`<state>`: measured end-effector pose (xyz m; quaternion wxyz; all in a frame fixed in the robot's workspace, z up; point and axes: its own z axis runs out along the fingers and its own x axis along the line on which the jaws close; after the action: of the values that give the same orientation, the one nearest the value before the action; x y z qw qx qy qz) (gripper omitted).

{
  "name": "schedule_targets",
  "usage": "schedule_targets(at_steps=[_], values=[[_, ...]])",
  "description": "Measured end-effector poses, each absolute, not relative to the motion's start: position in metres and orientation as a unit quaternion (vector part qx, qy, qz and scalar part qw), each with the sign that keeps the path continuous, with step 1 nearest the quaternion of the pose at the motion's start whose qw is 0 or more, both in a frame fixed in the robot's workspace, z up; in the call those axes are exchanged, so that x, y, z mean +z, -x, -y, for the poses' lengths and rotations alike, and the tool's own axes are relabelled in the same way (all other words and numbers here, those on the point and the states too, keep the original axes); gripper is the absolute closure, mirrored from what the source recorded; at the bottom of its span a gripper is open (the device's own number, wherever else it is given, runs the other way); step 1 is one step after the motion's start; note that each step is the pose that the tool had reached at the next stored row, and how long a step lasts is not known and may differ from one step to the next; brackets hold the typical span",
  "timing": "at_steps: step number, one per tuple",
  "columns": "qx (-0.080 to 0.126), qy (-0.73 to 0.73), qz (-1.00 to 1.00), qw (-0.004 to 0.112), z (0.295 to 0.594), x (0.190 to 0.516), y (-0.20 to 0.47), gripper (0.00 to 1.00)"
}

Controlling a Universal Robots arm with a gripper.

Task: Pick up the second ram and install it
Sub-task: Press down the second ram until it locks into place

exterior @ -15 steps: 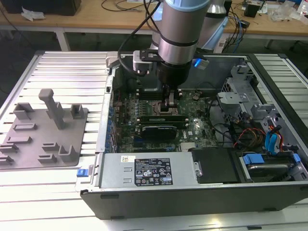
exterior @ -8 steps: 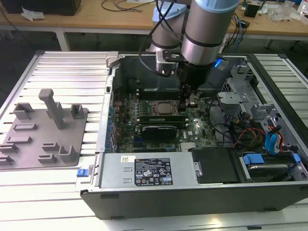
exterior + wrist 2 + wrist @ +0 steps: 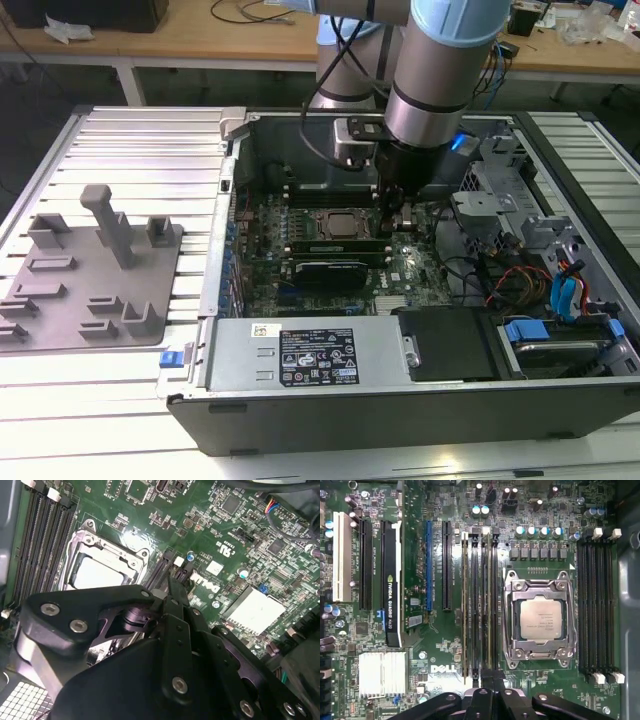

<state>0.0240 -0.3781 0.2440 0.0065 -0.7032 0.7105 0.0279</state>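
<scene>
My gripper (image 3: 397, 222) reaches down into the open computer case, over the motherboard (image 3: 410, 270). Its fingers are closed together, with their tips (image 3: 487, 680) at one end of the memory slot bank beside the CPU socket (image 3: 540, 615). Long narrow green sticks stand edge-up in those slots. The second ram (image 3: 484, 605) is the stick in line with the fingertips, seated in its slot. I cannot tell whether the tips touch it. In the second wrist view the black finger linkage narrows to the gripper's tip (image 3: 172, 587) by the slot ends.
A black graphics card (image 3: 391, 580) and a silver heatsink (image 3: 382, 672) lie beyond the slots. Dark slots (image 3: 595, 605) flank the socket's other side. The power supply (image 3: 300, 355) and the drive cage with cables (image 3: 540, 270) crowd the case. A grey fixture plate (image 3: 90, 280) sits at the exterior view's left.
</scene>
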Motion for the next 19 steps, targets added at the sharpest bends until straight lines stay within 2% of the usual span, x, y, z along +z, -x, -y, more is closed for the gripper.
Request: schedule_targets(at_steps=[9, 19], values=[[0.028, 0.703, -0.71, 0.006, 0.377, 0.231, -0.024, 0.92], [0.028, 0.703, -0.71, 0.007, 0.377, 0.23, -0.024, 0.92]])
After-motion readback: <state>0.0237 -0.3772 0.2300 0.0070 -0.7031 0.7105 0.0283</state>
